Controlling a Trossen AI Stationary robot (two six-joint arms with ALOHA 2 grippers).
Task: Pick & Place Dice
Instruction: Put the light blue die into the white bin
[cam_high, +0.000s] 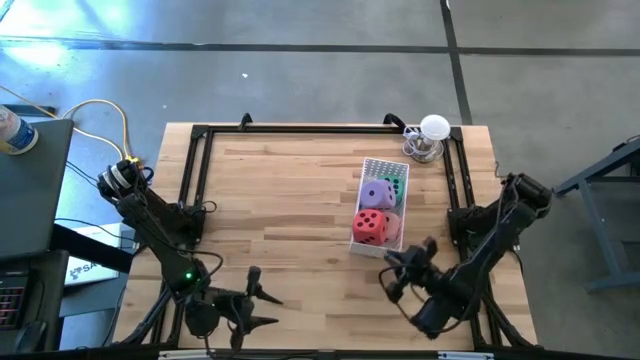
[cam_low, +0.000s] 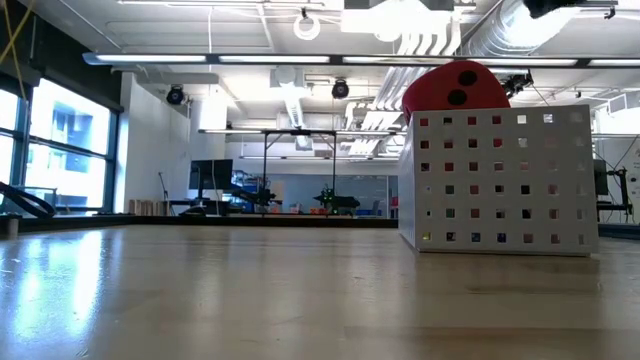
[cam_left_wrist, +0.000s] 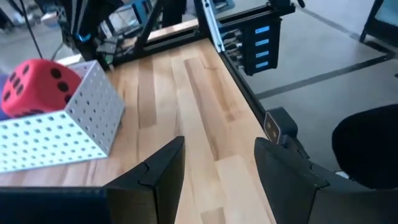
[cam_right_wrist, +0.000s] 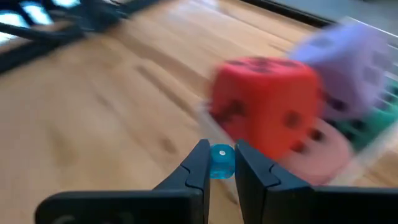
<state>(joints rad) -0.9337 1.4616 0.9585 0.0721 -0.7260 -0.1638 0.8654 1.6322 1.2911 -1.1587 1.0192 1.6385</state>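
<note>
Four soft dice sit piled in a white perforated basket (cam_high: 381, 168) on the right half of the table: red (cam_high: 371, 226), purple (cam_high: 377, 193), green (cam_high: 397, 187) and pink (cam_high: 392, 222). In the low view the red die (cam_low: 455, 85) rises above the basket wall (cam_low: 500, 180). My right gripper (cam_high: 395, 272) hovers just near of the basket, shut on a tiny blue die (cam_right_wrist: 222, 160), with the red die (cam_right_wrist: 267, 106), purple die (cam_right_wrist: 348, 62) and pink die (cam_right_wrist: 317, 152) ahead of it. My left gripper (cam_high: 262, 305) waits open at the near left edge. My right gripper pinches the tiny blue translucent die (cam_right_wrist: 222, 163) between its two fingers (cam_right_wrist: 198, 163), right at their free ends. The tiny die is lifted clear of the table and sits just in front of the red die.
A black frame rail (cam_high: 195, 170) runs around the tabletop. A small metal stand with a white round top (cam_high: 430, 138) is at the far right corner. Bare wood (cam_high: 280, 210) spreads left of the basket. The left wrist view shows the basket (cam_left_wrist: 56, 130) and red die (cam_left_wrist: 37, 87).
</note>
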